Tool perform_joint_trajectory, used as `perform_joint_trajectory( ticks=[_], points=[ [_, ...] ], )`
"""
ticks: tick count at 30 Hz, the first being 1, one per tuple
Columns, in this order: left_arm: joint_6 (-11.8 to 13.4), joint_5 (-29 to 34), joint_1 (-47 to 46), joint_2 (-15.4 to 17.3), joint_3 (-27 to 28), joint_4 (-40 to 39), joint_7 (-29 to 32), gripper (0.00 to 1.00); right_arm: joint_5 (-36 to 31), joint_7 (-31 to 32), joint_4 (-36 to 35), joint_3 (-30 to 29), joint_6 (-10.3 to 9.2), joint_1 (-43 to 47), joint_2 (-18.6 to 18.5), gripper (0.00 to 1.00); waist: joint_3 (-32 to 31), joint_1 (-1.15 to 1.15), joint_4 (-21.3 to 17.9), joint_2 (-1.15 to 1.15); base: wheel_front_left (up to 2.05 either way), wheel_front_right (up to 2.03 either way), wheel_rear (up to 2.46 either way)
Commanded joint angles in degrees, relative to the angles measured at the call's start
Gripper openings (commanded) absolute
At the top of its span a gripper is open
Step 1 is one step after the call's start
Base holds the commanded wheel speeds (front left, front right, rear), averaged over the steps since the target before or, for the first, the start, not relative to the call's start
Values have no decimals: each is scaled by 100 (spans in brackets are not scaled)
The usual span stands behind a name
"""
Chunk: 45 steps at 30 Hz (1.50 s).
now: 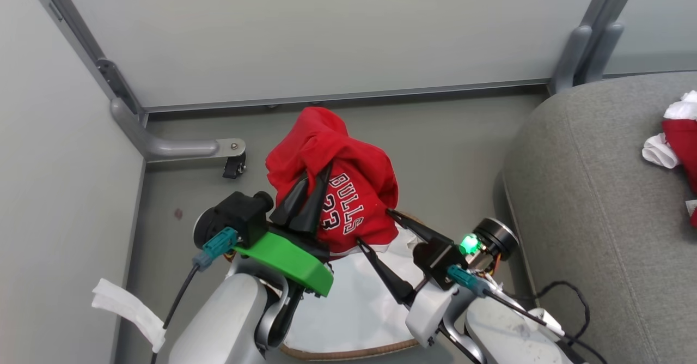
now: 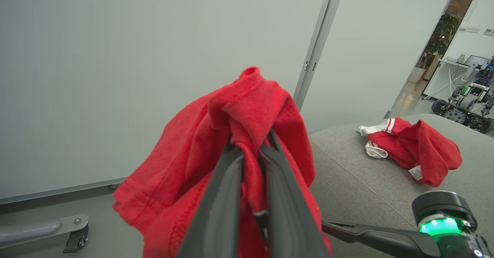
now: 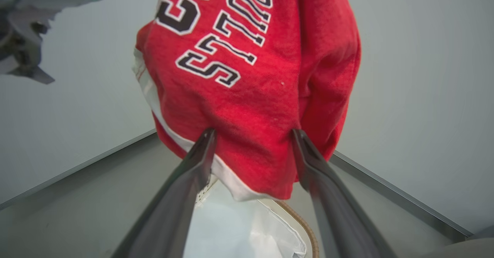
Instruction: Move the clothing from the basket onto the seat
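Observation:
The red clothing (image 1: 332,179) with "BULLS 23" lettering hangs above the basket (image 1: 348,353), pinched near its top by my left gripper (image 1: 317,170), which is shut on a fold (image 2: 251,142). My right gripper (image 1: 374,225) stands open at the garment's lower hem. In the right wrist view its two fingers straddle the hanging clothing (image 3: 254,76) around the gripper (image 3: 253,132). Below lie the basket's brown rim (image 3: 305,227) and white liner (image 3: 239,227). The grey seat (image 1: 599,189) is to the right, apart from both grippers.
A second red and white garment (image 2: 420,150) lies on the seat (image 2: 366,184). Pale wall panels close off the back and left, with a metal foot and caster (image 1: 234,165) on the floor. A white strip (image 1: 128,307) lies at lower left.

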Motion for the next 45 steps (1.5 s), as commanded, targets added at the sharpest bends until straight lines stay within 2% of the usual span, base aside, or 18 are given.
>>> perform_joint_trajectory(
  ticks=[1,7,8,9,10,15,20,21,22,27,31,35,45],
  points=[
    [-15,-40,-108,-27,-30,-9,-2,0,43,-11,112,82,-8,-152,-26,100,53,1,87,0,0,0,0],
    [-15,-136,-229,-75,-350,-32,-3,0,196,-12,532,338,-8,-662,-24,100,125,1,334,0,0,0,0],
    [-15,-161,-238,-84,-408,-32,-2,0,234,-12,586,359,-8,-714,-26,86,133,1,379,0,0,0,0],
    [-15,-188,-248,-90,-450,-27,-2,0,272,-11,640,393,-8,-747,-27,49,134,1,411,0,0,0,0],
    [-15,-204,-265,-93,-499,-12,-2,0,347,-12,704,456,-8,-779,-23,0,132,1,447,0,0,0,0],
    [-15,-261,-309,-119,-535,52,-2,0,725,-11,898,478,-8,-847,-26,0,135,1,546,0,0,0,0],
    [-15,-209,-291,-95,-366,104,-2,0,827,-12,779,416,-8,-712,-27,0,168,1,532,0,0,0,0],
    [-15,-175,-266,-84,-311,104,-2,33,834,-12,732,384,-8,-693,-28,0,176,1,507,0,0,0,0],
    [-15,-130,-213,-67,-258,144,-2,100,824,-11,667,334,-8,-666,-27,0,180,1,474,0,0,0,0],
    [-15,104,-45,-8,30,272,-1,100,720,-12,337,84,-8,-510,-26,0,229,1,211,0,0,0,0],
    [-15,208,46,59,223,307,-1,100,652,-12,55,-23,-8,-386,-29,0,316,1,-196,0,0,0,0],
    [-15,320,115,126,295,302,-1,100,677,-12,-205,-140,-8,-242,-26,0,367,1,-724,0,0,0,0],
    [-15,622,337,332,611,157,0,100,806,-12,-789,-257,-8,57,-20,0,557,1,-2462,0,0,0,0]
  ],
)
